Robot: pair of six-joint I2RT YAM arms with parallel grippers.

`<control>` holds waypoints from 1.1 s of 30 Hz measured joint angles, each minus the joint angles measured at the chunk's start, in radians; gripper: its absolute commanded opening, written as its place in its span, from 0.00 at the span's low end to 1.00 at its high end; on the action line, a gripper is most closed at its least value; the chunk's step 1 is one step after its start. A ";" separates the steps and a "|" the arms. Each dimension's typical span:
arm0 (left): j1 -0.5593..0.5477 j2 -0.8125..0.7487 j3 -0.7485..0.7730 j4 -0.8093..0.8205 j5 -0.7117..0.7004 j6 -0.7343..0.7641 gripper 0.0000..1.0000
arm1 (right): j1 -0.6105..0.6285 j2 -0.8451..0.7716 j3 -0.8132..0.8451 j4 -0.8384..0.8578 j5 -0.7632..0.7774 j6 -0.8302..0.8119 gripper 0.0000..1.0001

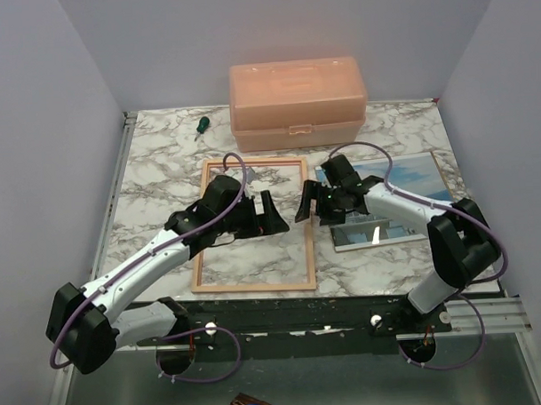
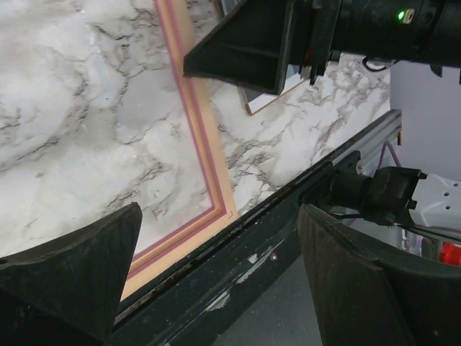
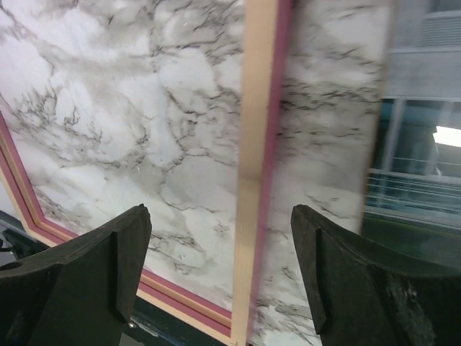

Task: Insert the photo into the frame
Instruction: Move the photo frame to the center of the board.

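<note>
1. The photo [image 1: 418, 174] lies flat on the desk [image 1: 158, 162], just right of the frame and not yet in it. Its blue sky part shows. The right arm crosses above its middle.
2. The frame [image 1: 256, 285] lies flat at centre, pale wood up with a pink inner lip. I judge it is back-up so the print can drop into the recess. Only marble shows through the opening.
3. The right end effector [image 1: 311, 203] hovers over the frame's right rail, fingers spread wide and pinching nothing.
4. The left end effector [image 1: 264, 216] hovers inside the opening beside that rail, spread and empty, probably to steady the frame.
5. A peach box [image 1: 298, 93] sits beyond the frame's far rail, with a green-handled screwdriver [image 1: 200, 126] to its left. Neither blocks the route.
6. In the way: both end effectors crowd one rail, so contact is a risk. The flat glossy print offers little edge to pinch.
</note>
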 measured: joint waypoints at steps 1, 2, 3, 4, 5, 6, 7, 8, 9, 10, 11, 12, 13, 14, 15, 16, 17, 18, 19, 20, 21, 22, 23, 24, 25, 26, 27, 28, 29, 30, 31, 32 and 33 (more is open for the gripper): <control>-0.006 0.010 0.000 0.018 0.009 -0.005 0.91 | -0.019 -0.014 -0.007 0.000 -0.005 -0.002 0.86; -0.012 0.023 0.000 0.034 0.017 -0.011 0.91 | -0.044 -0.030 -0.014 -0.001 -0.011 -0.006 0.86; -0.021 0.044 0.003 0.050 0.027 -0.021 0.90 | -0.072 -0.046 -0.021 -0.001 -0.018 -0.012 0.86; -0.030 0.064 0.010 0.065 0.034 -0.027 0.90 | -0.103 -0.060 -0.027 -0.002 -0.024 -0.017 0.86; -0.039 0.082 0.018 0.077 0.040 -0.032 0.90 | -0.138 -0.073 -0.033 -0.003 -0.030 -0.023 0.85; -0.054 0.113 0.034 0.092 0.047 -0.040 0.89 | -0.174 -0.083 -0.038 -0.004 -0.035 -0.028 0.85; -0.065 0.137 0.046 0.105 0.051 -0.045 0.88 | -0.209 -0.091 -0.043 -0.007 -0.036 -0.034 0.85; -0.074 0.159 0.058 0.116 0.055 -0.050 0.87 | -0.242 -0.096 -0.049 -0.011 -0.037 -0.041 0.85; -0.087 0.188 0.078 0.127 0.059 -0.058 0.86 | -0.275 -0.099 -0.054 -0.016 -0.037 -0.047 0.85; -0.095 0.208 0.090 0.138 0.062 -0.064 0.85 | -0.305 -0.100 -0.058 -0.024 -0.033 -0.052 0.85; -0.105 0.237 0.106 0.152 0.066 -0.072 0.83 | -0.334 -0.100 -0.062 -0.034 -0.027 -0.058 0.85; -0.116 0.267 0.122 0.169 0.071 -0.084 0.81 | -0.357 -0.099 -0.066 -0.044 -0.018 -0.064 0.85; -0.121 0.287 0.134 0.179 0.074 -0.091 0.80 | -0.375 -0.098 -0.069 -0.055 -0.007 -0.068 0.86; -0.130 0.314 0.148 0.192 0.076 -0.100 0.79 | -0.387 -0.097 -0.071 -0.063 0.003 -0.072 0.85; -0.135 0.334 0.159 0.198 0.079 -0.108 0.78 | -0.398 -0.092 -0.072 -0.072 0.018 -0.076 0.86; -0.140 0.352 0.167 0.202 0.080 -0.114 0.76 | -0.405 -0.086 -0.072 -0.080 0.029 -0.077 0.85; -0.146 0.378 0.183 0.209 0.082 -0.122 0.76 | -0.409 -0.079 -0.074 -0.084 0.046 -0.079 0.85; -0.151 0.399 0.196 0.216 0.084 -0.130 0.75 | -0.412 -0.071 -0.077 -0.087 0.060 -0.082 0.86; -0.158 0.432 0.216 0.224 0.085 -0.139 0.74 | -0.412 -0.063 -0.079 -0.089 0.073 -0.085 0.86; -0.163 0.451 0.225 0.232 0.086 -0.144 0.73 | -0.412 -0.056 -0.082 -0.091 0.084 -0.087 0.86; -0.167 0.465 0.231 0.234 0.088 -0.150 0.72 | -0.412 -0.050 -0.086 -0.091 0.093 -0.090 0.86; -0.171 0.485 0.241 0.237 0.089 -0.159 0.72 | -0.412 -0.043 -0.089 -0.090 0.100 -0.092 0.86; -0.175 0.494 0.245 0.239 0.089 -0.161 0.71 | -0.412 -0.042 -0.090 -0.089 0.103 -0.095 0.85; -0.178 0.509 0.253 0.243 0.089 -0.167 0.71 | -0.412 -0.042 -0.090 -0.089 0.105 -0.097 0.85; -0.180 0.517 0.259 0.243 0.089 -0.170 0.70 | -0.412 -0.042 -0.091 -0.088 0.105 -0.100 0.85; -0.181 0.528 0.268 0.244 0.089 -0.175 0.70 | -0.412 -0.041 -0.092 -0.085 0.105 -0.102 0.85; -0.182 0.542 0.280 0.244 0.089 -0.178 0.69 | -0.412 -0.042 -0.095 -0.082 0.104 -0.103 0.85; -0.182 0.551 0.286 0.246 0.088 -0.180 0.69 | -0.412 -0.042 -0.098 -0.078 0.101 -0.103 0.85; -0.182 0.565 0.297 0.246 0.088 -0.181 0.69 | -0.412 -0.045 -0.102 -0.074 0.097 -0.103 0.85; -0.182 0.574 0.304 0.246 0.087 -0.182 0.68 | -0.412 -0.049 -0.108 -0.067 0.092 -0.103 0.85; -0.182 0.581 0.311 0.245 0.087 -0.183 0.68 | -0.412 -0.054 -0.116 -0.058 0.087 -0.103 0.85; -0.182 0.590 0.319 0.245 0.083 -0.183 0.68 | -0.414 -0.060 -0.124 -0.050 0.084 -0.103 0.85; -0.182 0.599 0.328 0.243 0.080 -0.183 0.68 | -0.414 -0.065 -0.132 -0.042 0.080 -0.103 0.85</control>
